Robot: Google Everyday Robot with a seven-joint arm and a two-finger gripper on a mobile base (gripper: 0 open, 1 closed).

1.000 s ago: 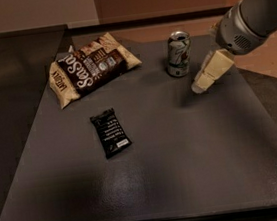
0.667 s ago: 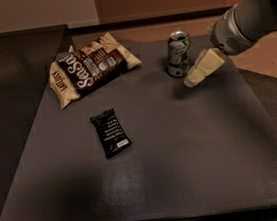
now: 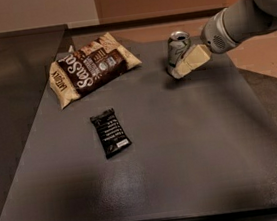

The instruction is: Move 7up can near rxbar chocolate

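gripper [image 3: 187,62] low against the 7up can [image 3: 177,46], probably lining up a grasp.
whether it was spread or clamped could not be told; the can stood upright, well apart from the rxbar chocolate [image 3: 110,132].

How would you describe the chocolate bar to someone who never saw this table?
On the dark table, look left of centre, in front of the big brown and cream chip bag. The rxbar chocolate lies there, apart from the 7up can and the gripper beside it at the back right. It is the only small, flat, black wrapper with white text.
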